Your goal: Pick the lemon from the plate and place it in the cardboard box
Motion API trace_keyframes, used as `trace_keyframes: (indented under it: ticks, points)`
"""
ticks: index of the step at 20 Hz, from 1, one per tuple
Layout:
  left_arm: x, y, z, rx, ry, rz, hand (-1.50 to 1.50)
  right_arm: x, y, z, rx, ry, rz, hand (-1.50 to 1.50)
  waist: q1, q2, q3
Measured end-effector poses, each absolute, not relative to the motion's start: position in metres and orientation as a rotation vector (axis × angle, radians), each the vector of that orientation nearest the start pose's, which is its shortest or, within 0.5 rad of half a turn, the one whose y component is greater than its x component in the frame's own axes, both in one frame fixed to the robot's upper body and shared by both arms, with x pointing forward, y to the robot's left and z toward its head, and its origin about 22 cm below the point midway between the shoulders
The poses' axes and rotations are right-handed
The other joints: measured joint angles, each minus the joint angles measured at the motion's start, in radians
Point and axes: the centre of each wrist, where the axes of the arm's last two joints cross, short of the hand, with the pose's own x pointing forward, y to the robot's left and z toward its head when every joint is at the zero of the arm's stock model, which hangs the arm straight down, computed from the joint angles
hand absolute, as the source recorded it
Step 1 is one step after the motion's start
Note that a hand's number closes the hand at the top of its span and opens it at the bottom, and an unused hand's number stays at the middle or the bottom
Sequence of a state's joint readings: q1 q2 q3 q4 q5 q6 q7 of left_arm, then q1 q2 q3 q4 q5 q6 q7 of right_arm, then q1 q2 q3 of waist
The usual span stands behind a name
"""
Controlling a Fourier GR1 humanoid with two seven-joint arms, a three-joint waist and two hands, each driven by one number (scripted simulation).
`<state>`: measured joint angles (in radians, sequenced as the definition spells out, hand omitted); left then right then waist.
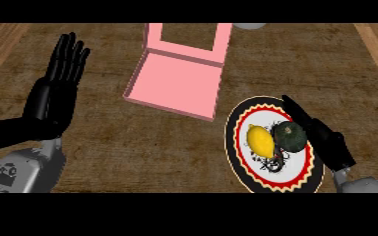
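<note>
Plate [238,126] holds lemon [259,140] and green squash [290,136]

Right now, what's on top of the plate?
A yellow lemon and a dark green fruit lie side by side on the plate. The right hand covers its right rim.

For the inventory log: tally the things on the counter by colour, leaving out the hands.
Pink: 1, the open box
Yellow: 1, the lemon
Dark green: 1, the round vegetable beside it
Black, red and white: 1, the plate
Grey: 1, an object cut off at the top edge
Total: 5
</note>
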<state>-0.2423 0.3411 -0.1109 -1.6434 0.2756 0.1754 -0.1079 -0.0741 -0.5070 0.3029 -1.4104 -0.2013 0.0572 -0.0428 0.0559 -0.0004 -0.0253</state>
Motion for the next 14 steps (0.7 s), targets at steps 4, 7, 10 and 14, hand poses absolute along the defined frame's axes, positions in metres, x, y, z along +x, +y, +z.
trace_keyframes:
  ticks: [4, 7, 10, 14]
  points:
    - [0.282, 0.246, 0.083, 0.027, -1.863, -0.170, 0.00, 0.245, -0.266, 0.007, -0.030, -1.438, 0.474, -1.50, -0.041, -0.003, 0.014]
    - [0.279, 0.242, 0.069, 0.040, -1.774, -0.265, 0.00, 0.244, -0.244, 0.018, -0.023, -1.564, 0.324, -1.50, -0.084, -0.017, 0.031]
    - [0.276, 0.239, 0.056, 0.025, -1.691, -0.326, 0.00, 0.243, -0.265, 0.023, -0.306, -1.604, 0.568, -1.50, -0.098, -0.014, 0.022]
    - [0.274, 0.232, 0.047, 0.010, -1.628, -0.379, 0.00, 0.227, -0.268, 0.016, -0.585, -1.661, 0.814, -1.50, -0.103, -0.012, 0.022]
